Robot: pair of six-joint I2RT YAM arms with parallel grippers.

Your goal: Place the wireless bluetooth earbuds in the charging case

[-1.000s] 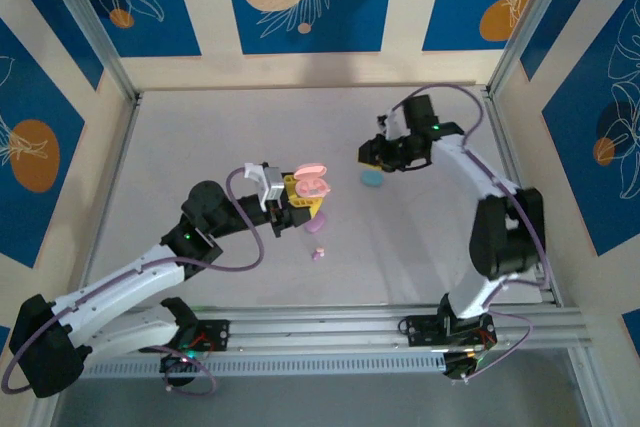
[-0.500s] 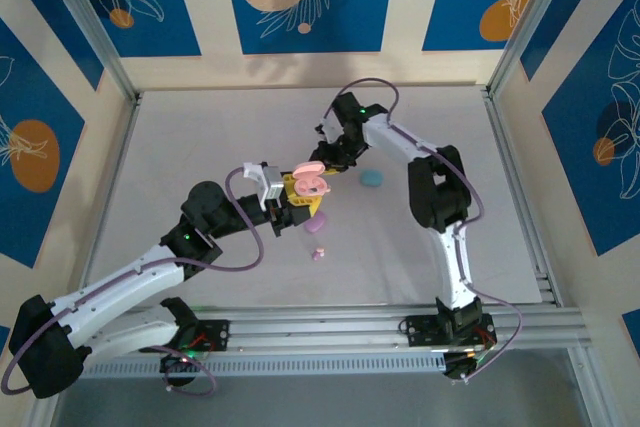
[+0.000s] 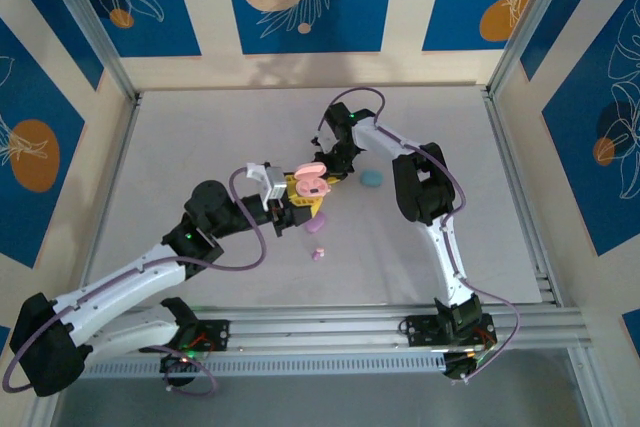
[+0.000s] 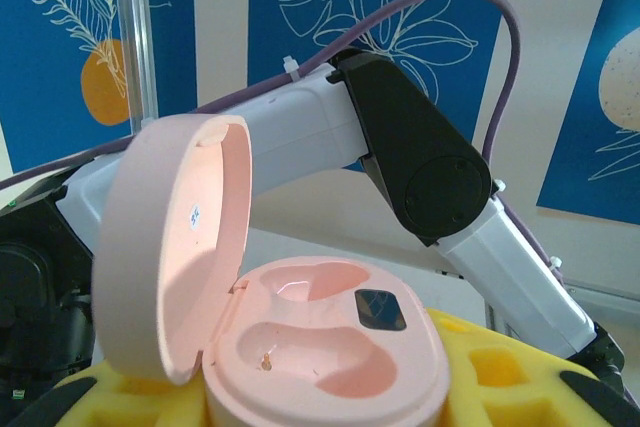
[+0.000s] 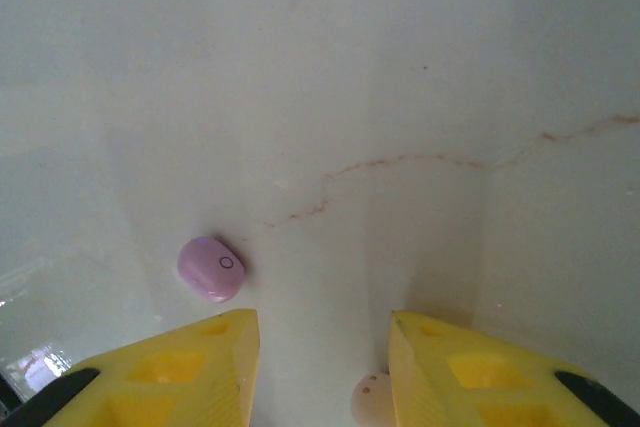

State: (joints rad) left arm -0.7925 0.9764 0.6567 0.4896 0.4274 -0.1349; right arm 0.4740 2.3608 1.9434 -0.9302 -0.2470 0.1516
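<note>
My left gripper [image 3: 300,194] is shut on the pink charging case [image 3: 312,183], holding it above the table with the lid up. In the left wrist view the case [image 4: 330,347] sits between yellow fingers [image 4: 490,377], and both of its sockets are empty. My right gripper [image 3: 335,155] hovers just behind the case. Its yellow jaws [image 5: 322,367] stand apart. A pale pink earbud [image 5: 368,399] rests against the inner side of the right finger. A small purple rounded piece [image 5: 211,268] lies on the table beyond; I cannot tell whether it is an earbud or a case.
A light blue oval case [image 3: 371,179] lies right of the grippers. A purple piece [image 3: 318,222] and a tiny pink nub [image 3: 318,253] lie on the table below the left gripper. The right arm [image 4: 420,157] crosses close behind the open case.
The right arm has swung left, from beside the blue case to just behind the open pink case, and its jaws have spread a little. The left arm and case have stayed put.
</note>
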